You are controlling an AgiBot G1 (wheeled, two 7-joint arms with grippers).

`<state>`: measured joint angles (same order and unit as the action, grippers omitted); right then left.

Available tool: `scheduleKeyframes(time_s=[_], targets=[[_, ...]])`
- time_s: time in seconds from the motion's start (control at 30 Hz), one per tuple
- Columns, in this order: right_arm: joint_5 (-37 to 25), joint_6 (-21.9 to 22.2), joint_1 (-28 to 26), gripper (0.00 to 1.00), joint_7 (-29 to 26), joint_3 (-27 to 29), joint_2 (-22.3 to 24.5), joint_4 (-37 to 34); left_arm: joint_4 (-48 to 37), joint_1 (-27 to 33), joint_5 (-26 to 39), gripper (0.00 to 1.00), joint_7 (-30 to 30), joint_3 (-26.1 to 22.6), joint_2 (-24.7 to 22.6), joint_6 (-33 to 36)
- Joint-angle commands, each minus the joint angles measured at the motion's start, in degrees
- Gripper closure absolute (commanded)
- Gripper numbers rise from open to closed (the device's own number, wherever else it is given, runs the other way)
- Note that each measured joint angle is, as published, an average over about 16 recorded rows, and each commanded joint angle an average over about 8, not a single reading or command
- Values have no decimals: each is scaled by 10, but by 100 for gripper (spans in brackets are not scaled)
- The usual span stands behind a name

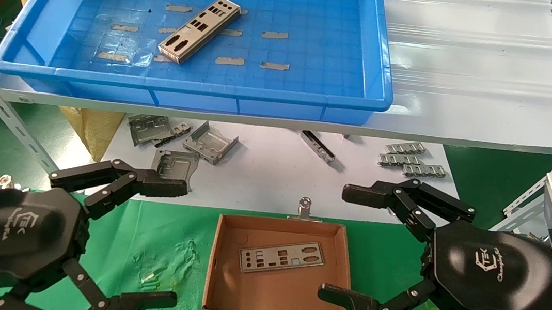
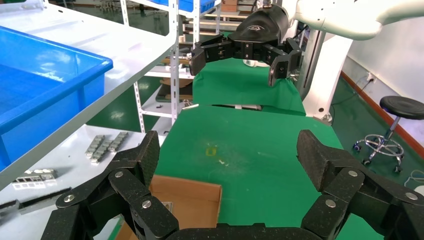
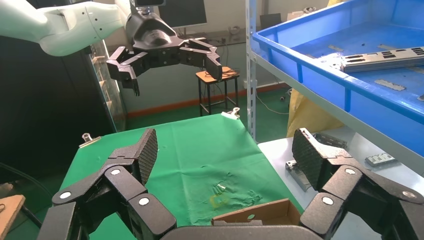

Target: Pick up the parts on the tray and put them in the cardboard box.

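One silver-grey punched plate [image 1: 197, 30] lies slanted on the floor of the blue tray [image 1: 366, 45] on the upper shelf; it also shows in the right wrist view [image 3: 382, 58]. A second plate [image 1: 281, 256] lies flat inside the brown cardboard box [image 1: 222, 263] on the green cloth. My left gripper [image 1: 165, 238] is open and empty, left of the box. My right gripper [image 1: 341, 243] is open and empty, at the box's right side. The box's corner shows in the left wrist view [image 2: 192, 200] and the right wrist view [image 3: 260, 212].
Bent grey brackets [image 1: 210, 142] and ridged linked strips [image 1: 413, 163] lie on the white lower shelf behind the box. The upper shelf's front edge [image 1: 280, 121] overhangs them. A metal clip [image 1: 305, 207] holds the green cloth at the box's far wall.
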<state>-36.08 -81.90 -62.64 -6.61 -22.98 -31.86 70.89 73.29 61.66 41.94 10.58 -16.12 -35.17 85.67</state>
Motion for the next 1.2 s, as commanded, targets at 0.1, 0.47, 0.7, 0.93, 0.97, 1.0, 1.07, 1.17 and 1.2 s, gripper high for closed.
scheduleKeyframes(time_s=[0.1,0.47,0.7,0.93,0.97,1.0,1.07,1.17,1.2], targets=[[0,0,0,0,0,0,0,0,0,0,0,0,0,0,0,0],[0,0,0,0,0,0,0,0,0,0,0,0,0,0,0,0],[0,0,0,0,0,0,0,0,0,0,0,0,0,0,0,0],[0,0,0,0,0,0,0,0,0,0,0,0,0,0,0,0],[0,0,0,0,0,0,0,0,0,0,0,0,0,0,0,0],[0,0,0,0,0,0,0,0,0,0,0,0,0,0,0,0],[0,0,0,0,0,0,0,0,0,0,0,0,0,0,0,0],[0,0,0,0,0,0,0,0,0,0,0,0,0,0,0,0],[0,0,0,0,0,0,0,0,0,0,0,0,0,0,0,0]])
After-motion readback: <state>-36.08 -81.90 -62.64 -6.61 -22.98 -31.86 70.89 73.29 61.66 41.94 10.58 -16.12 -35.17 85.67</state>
